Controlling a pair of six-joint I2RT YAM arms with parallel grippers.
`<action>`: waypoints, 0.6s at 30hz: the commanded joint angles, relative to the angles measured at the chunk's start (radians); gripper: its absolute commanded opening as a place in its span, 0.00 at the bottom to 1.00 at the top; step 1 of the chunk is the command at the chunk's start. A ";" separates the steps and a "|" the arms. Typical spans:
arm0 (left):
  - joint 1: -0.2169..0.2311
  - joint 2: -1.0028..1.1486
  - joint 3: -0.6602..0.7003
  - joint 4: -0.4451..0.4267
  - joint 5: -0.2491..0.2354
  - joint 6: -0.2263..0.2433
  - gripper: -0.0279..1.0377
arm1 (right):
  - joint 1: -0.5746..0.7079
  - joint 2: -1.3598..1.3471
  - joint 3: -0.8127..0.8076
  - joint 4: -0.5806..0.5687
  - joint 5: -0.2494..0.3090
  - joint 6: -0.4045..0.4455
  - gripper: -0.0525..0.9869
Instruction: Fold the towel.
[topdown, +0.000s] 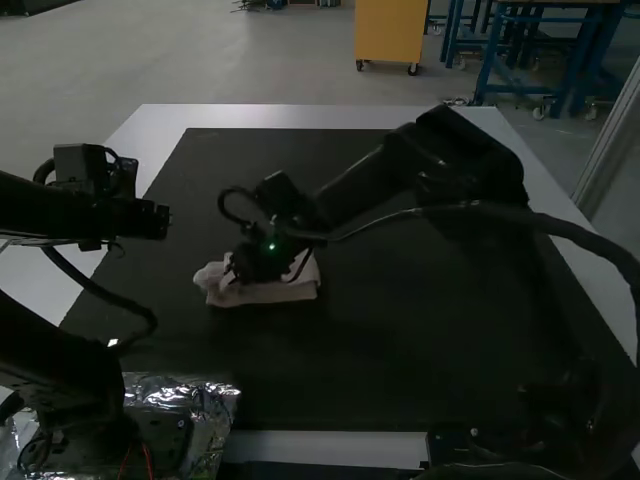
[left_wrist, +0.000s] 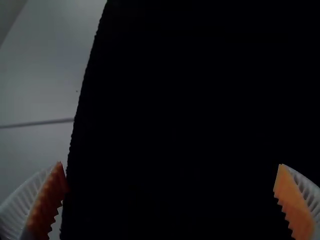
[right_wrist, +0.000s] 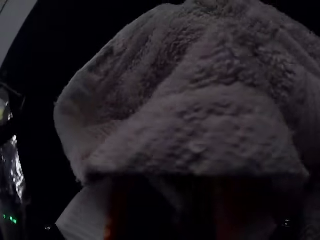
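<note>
No readable text, labels or numbers (nor any sign) on anything in three views.

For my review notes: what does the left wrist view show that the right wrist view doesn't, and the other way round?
Left wrist view: the left gripper, its fingers wide apart, and a thin dark line across the pale tabletop.
Right wrist view: the towel close up, its fuzzy cloth in soft folds, and crinkled silver foil.
Both: the black mat and part of the pale tabletop beyond its edge.
</note>
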 joint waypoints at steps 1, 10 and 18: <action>-0.004 -0.019 0.018 0.010 0.009 -0.010 0.94 | 0.006 -0.048 0.004 -0.018 -0.051 -0.035 0.42; -0.004 -0.019 0.018 0.009 0.009 -0.010 0.94 | 0.000 -0.118 -0.018 -0.052 -0.057 -0.049 0.28; -0.004 -0.020 0.015 0.004 0.009 -0.010 0.94 | -0.008 -0.147 -0.049 -0.047 -0.099 -0.049 0.03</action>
